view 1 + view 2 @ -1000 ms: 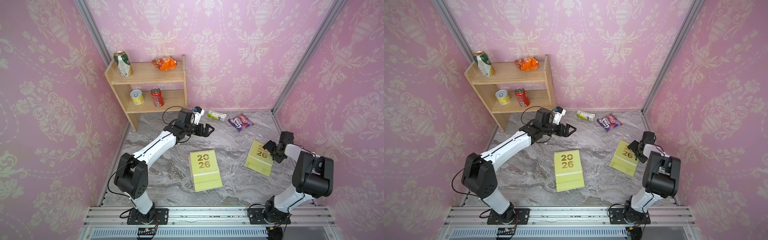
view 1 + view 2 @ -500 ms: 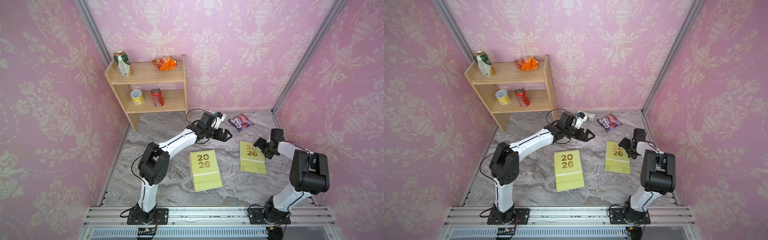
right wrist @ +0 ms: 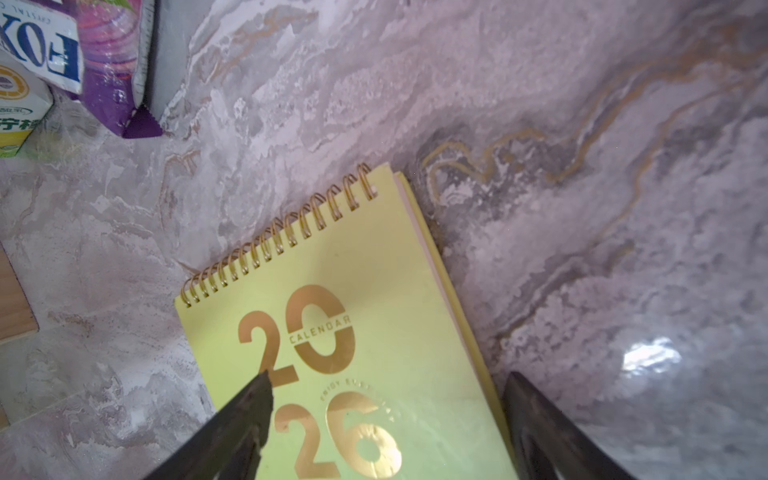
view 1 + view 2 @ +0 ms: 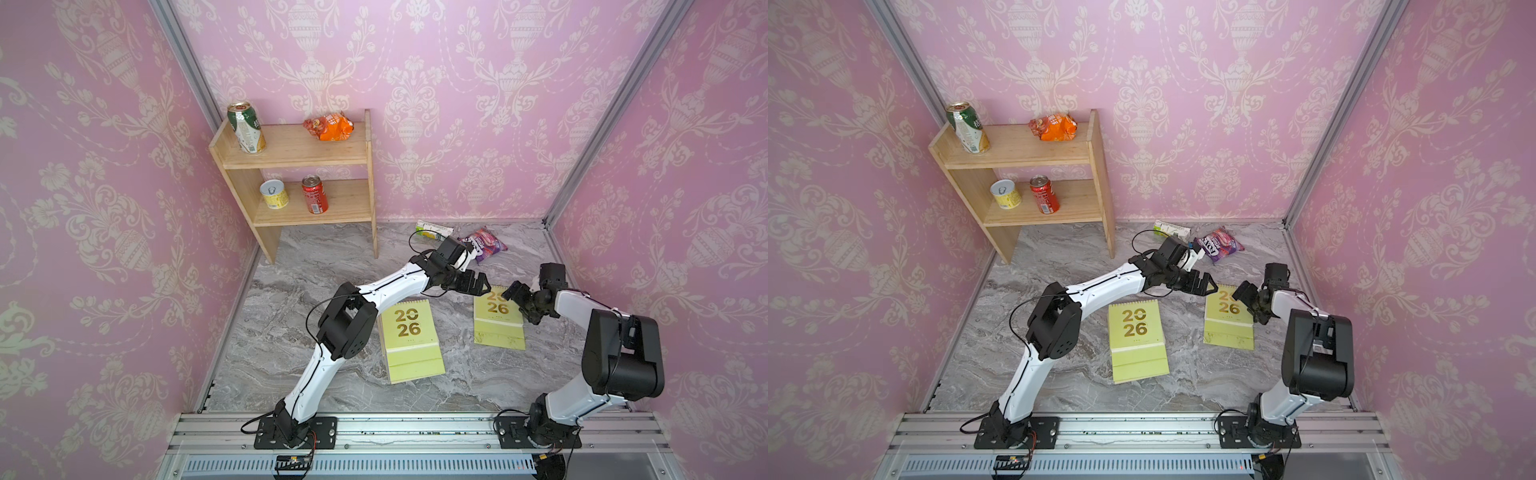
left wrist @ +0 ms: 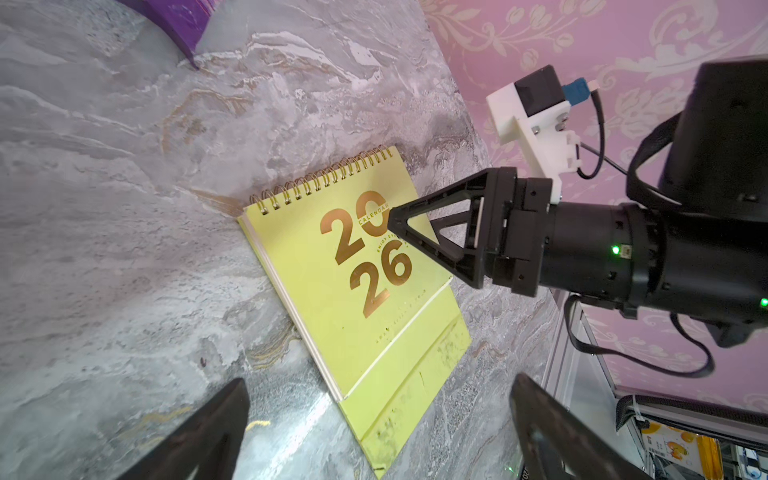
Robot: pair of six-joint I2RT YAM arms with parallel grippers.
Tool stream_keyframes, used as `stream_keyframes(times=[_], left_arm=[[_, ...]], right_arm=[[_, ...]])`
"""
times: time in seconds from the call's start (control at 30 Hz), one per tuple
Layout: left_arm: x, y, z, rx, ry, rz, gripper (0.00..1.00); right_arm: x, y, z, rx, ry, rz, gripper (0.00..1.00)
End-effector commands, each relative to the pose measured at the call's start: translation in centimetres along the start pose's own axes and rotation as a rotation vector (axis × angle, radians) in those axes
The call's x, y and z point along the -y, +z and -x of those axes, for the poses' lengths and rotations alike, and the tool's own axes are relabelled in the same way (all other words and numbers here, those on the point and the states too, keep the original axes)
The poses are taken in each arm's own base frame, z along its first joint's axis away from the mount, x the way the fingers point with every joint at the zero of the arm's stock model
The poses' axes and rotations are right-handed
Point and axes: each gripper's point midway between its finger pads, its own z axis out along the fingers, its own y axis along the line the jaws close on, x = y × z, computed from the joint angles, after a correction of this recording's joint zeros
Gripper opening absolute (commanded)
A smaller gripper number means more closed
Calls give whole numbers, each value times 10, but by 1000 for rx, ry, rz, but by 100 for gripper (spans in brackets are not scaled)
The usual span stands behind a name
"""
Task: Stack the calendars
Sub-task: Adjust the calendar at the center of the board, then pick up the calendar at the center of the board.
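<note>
left end effector (image 4: 483,287) and right end effector (image 4: 520,305) both gape wide, empty, over one yellow-green calendar (image 4: 497,330), the second calendar (image 4: 409,347) lying nearby on the tabletop (image 4: 291,332).

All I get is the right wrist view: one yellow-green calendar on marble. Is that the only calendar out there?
Observer: No. A second yellow-green calendar lies flat beside it, not touching.
Operator: What is the other arm up to?
Observer: The left end effector, open, hangs by the spiral edge of your calendar.
Operator: Anything further back in the room?
Observer: A wooden shelf stands by the back wall, with a green can and an orange snack bag on its top board.
</note>
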Motion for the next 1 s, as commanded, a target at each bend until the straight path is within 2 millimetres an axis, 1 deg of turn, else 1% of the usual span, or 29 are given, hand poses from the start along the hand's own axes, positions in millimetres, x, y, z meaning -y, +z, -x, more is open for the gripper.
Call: stream_keyframes(times=[0.0,0.13,0.2,0.4,0.57,0.77,0.97], left_arm=[[-16,13,-15,-68,-45,93,98],[-28,23,-19,-92,-55,145,98],[-31,28,-21,-100,-60,153,98],[-34,47,-29,-127,-86,128,98],[-34,58,-31,-136,-107,102,98],[-30,66,-35,-153,-131,44,96],[-9,66,-31,-158,-122,-61,92]], right_arm=[[10,2,-36,-110,35,-15,89],[12,1,-45,-119,30,-7,89],[12,0,-49,-120,31,-1,89],[8,-3,-58,-132,19,26,88],[9,0,-63,-147,21,33,88],[7,5,-65,-160,28,58,88],[2,5,-66,-162,21,89,86]])
